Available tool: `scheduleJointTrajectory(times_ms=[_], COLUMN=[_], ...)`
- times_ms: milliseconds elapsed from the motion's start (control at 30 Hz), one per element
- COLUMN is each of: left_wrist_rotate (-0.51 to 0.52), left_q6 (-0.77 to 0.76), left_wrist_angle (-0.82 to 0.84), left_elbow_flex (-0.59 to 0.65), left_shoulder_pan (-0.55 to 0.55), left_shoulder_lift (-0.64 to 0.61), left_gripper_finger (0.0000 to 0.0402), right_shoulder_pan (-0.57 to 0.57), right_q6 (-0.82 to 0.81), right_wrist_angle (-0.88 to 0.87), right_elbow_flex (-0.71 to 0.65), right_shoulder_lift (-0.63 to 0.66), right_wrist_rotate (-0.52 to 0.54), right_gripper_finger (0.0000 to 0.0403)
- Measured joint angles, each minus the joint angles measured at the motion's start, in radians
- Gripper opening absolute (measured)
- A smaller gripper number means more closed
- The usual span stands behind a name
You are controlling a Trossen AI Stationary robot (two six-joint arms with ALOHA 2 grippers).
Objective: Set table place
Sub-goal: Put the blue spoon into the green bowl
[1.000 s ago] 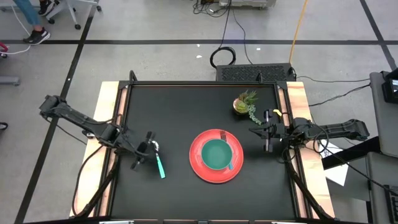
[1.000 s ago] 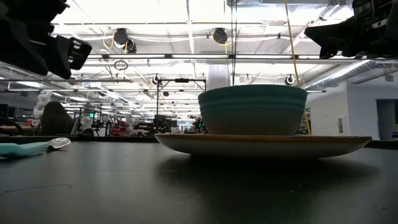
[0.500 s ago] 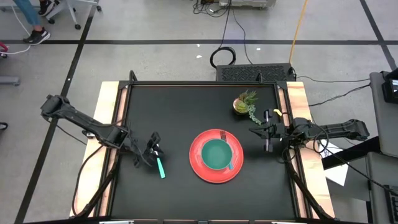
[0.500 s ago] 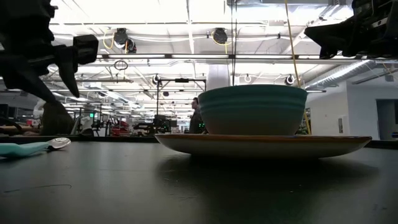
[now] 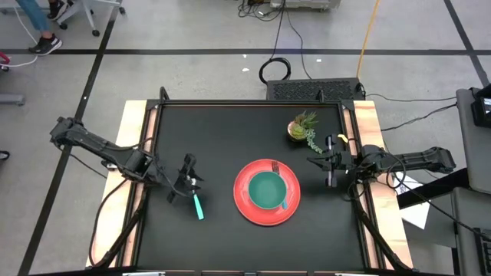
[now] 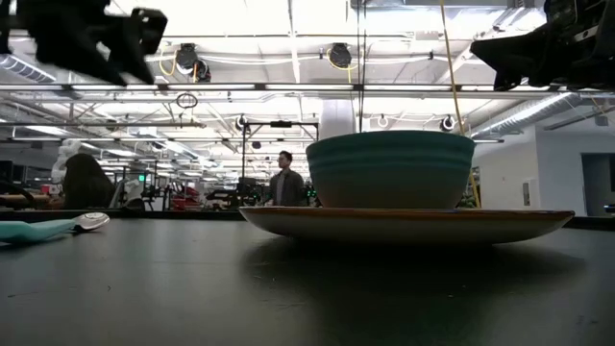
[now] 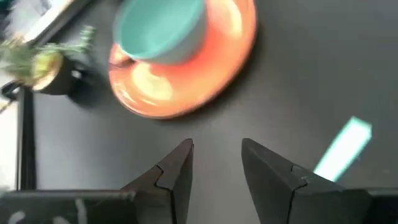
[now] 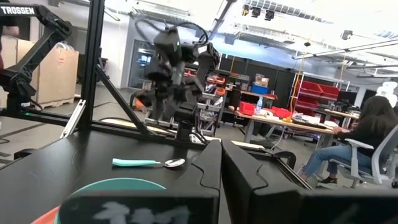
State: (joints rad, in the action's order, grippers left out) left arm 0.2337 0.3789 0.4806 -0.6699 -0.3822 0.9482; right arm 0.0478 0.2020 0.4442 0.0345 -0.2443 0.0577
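Observation:
A round red plate (image 5: 266, 193) lies on the black table (image 5: 230, 130), right of centre, with a teal bowl (image 5: 267, 189) standing on it. A short teal piece (image 5: 285, 203) shows on the plate at the bowl's near right. A metal spoon with a teal handle (image 5: 198, 206) lies flat on the table left of the plate; it also shows in the low view (image 6: 48, 229). My left gripper (image 5: 186, 178) hovers open and empty above the spoon's bowl end, and its wrist view (image 7: 217, 155) shows nothing between the fingers. My right gripper (image 5: 329, 167) waits shut at the table's right edge.
A small potted green plant (image 5: 302, 127) stands at the far right, just beyond my right gripper. Light wooden strips (image 5: 136, 153) run along the table's left and right sides. A person (image 6: 283, 179) stands in the room beyond the table.
My left gripper has risen above the spoon and shifted slightly toward the table's far edge, turning a little. The spoon has stayed where it lay.

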Motion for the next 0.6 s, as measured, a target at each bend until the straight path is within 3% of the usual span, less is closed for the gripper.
scheduleJointTrajectory(times_ms=[167,300,600], left_wrist_rotate=[0.017,-0.065,-0.118], left_q6=[-0.095,-0.043,0.007], left_wrist_angle=[-0.005,0.071,0.176], left_elbow_flex=[-0.045,-0.044,-0.044], left_shoulder_pan=[0.019,0.024,0.024], left_shoulder_lift=[0.0,0.007,0.114], left_gripper_finger=[0.0143,0.0143,0.0143], right_shoulder_pan=[0.0,0.0,0.0], right_q6=[0.0,0.0,-0.023], right_wrist_angle=[0.0,0.0,-0.001], right_elbow_flex=[0.0,0.0,0.0], right_shoulder_lift=[0.0,0.0,-0.002], right_wrist_rotate=[0.001,0.001,0.001], right_gripper_finger=[0.0,0.0,0.0])
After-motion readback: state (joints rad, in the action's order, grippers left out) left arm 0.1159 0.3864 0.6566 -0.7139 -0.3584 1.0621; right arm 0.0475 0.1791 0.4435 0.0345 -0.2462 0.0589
